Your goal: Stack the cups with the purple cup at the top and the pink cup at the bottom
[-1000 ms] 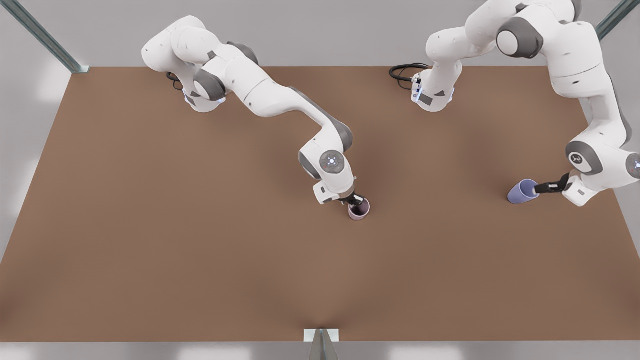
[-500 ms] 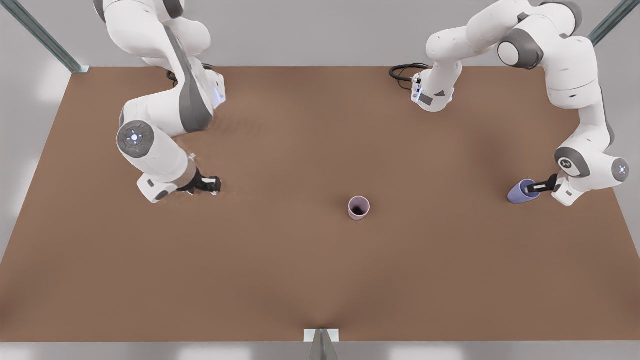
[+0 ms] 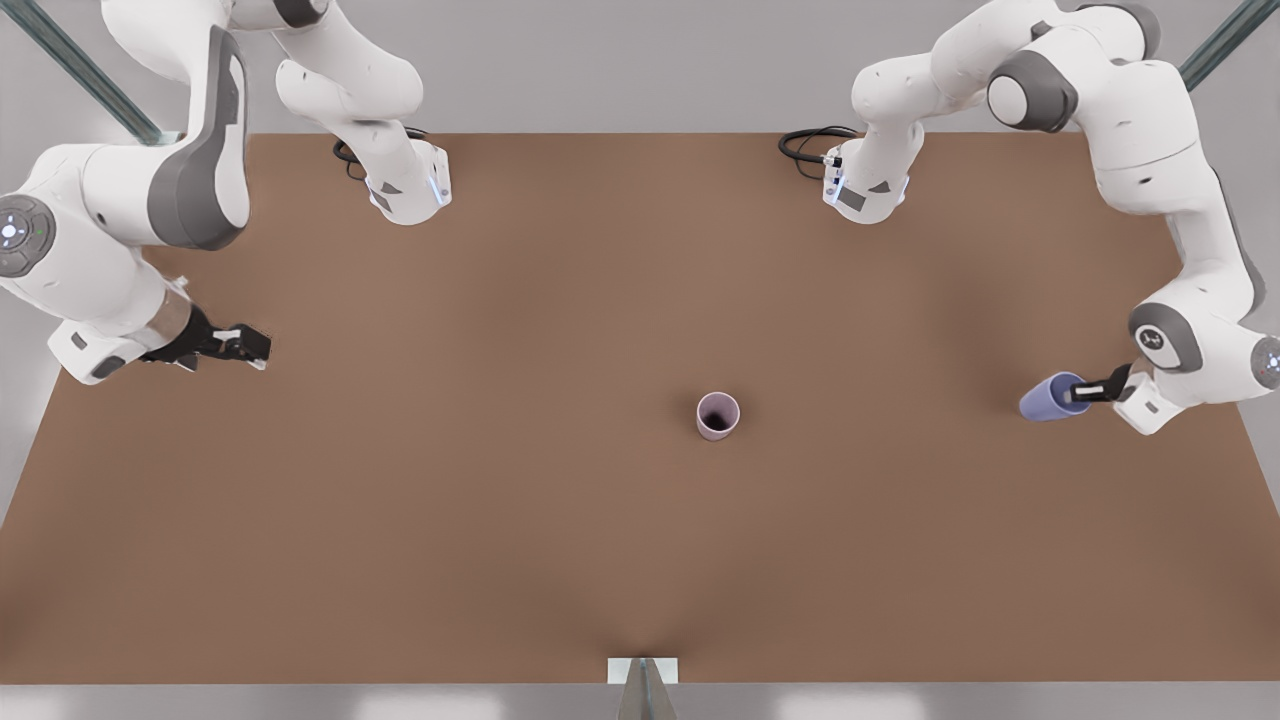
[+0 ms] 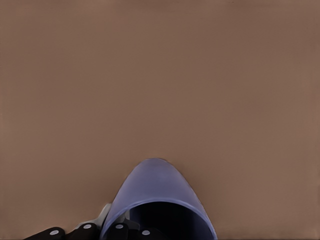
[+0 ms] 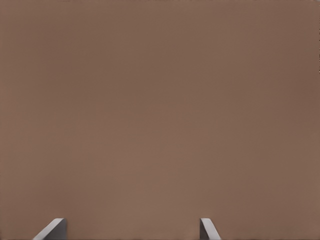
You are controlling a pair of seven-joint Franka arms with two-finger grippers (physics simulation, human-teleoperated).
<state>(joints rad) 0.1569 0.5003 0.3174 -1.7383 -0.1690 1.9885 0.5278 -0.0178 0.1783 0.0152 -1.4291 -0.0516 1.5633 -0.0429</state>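
Observation:
The pink cup (image 3: 718, 415) stands upright and alone near the middle of the brown table (image 3: 500, 520), its dark inside showing. The purple cup (image 3: 1050, 398) is upright at the front view's right, its mouth facing up. My left gripper (image 3: 1085, 390) is shut on its rim. In the left wrist view the purple cup (image 4: 155, 195) lies close under the camera, with one finger inside its mouth and the fingers (image 4: 85, 231) beside it. My right gripper (image 3: 250, 347) hangs open far off at the front view's left, its fingertips (image 5: 52, 229) wide apart over bare table.
Both arm bases (image 3: 405, 190) (image 3: 865, 190) stand at the table's far edge, with black cables (image 3: 805, 145) beside them. Metal frame posts (image 3: 90, 75) rise at the far corners. A small bracket (image 3: 643, 672) sits at the near edge.
My right gripper let go of the pink cup and swung far to the front view's left. My left gripper shifted slightly toward the near edge with the purple cup.

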